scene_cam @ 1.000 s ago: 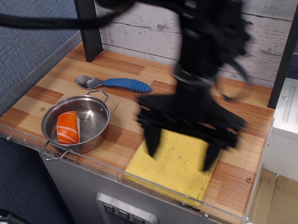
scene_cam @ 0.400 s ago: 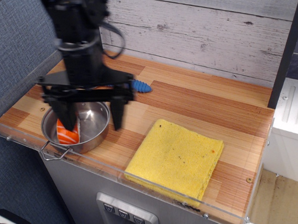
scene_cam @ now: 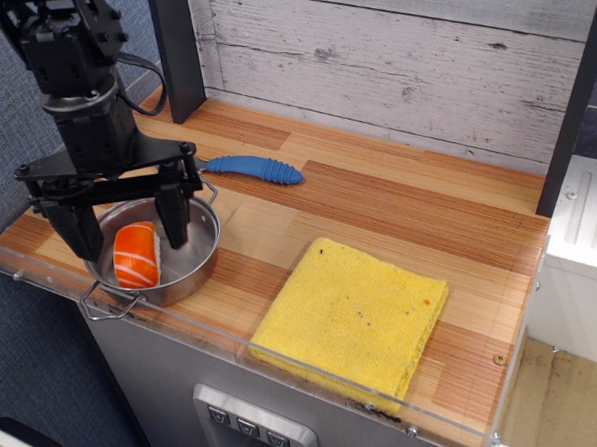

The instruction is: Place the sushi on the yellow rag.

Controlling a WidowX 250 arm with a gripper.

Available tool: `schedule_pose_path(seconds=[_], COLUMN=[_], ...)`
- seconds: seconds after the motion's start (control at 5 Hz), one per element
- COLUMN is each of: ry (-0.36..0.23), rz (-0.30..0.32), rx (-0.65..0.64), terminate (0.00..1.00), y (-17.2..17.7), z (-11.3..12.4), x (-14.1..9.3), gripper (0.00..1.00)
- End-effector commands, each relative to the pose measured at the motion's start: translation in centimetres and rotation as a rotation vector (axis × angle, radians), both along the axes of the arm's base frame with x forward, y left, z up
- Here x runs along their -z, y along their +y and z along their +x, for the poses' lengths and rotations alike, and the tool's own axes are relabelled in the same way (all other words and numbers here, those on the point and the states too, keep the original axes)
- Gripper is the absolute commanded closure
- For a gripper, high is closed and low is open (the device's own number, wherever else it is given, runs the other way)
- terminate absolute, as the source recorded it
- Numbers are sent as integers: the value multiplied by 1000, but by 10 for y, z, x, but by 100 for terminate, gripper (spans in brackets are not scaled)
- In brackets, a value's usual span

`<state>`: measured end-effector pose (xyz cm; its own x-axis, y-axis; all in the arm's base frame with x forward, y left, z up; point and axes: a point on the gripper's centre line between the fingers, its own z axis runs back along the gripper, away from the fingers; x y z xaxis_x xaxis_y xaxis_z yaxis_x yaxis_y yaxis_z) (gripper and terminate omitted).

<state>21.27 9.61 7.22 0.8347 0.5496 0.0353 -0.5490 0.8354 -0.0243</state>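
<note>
The end effector (scene_cam: 127, 228) hangs spread wide over the pot (scene_cam: 185, 251). The sushi (scene_cam: 136, 255) lies between its fingers; the rag (scene_cam: 351, 314) sits well right

Orange striped toy sushi (scene_cam: 136, 256) lies in round steel pot (scene_cam: 195, 261), left of folded yellow terry rag (scene_cam: 353, 316). Blue-handled spoon (scene_cam: 254, 169) behind pot. Black gripper (scene_cam: 125, 225) spread above sushi.

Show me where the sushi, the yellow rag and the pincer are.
sushi (scene_cam: 136, 255), main camera view, middle of its orange top
yellow rag (scene_cam: 351, 316), main camera view, center of the cloth
pincer (scene_cam: 126, 224), main camera view, midway between its fingertips
</note>
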Motion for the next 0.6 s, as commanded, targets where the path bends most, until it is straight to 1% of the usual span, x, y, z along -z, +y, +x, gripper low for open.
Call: schedule_pose_path(seconds=[0.0,0.2,0.4], ry=[-25,-24,-20], rz=[53,72,64], rx=[-5,-15,-22], terminate=[0,0,0], y=[21,24,26], z=[11,14,18], x=[12,16,23], gripper=[0,0,0])
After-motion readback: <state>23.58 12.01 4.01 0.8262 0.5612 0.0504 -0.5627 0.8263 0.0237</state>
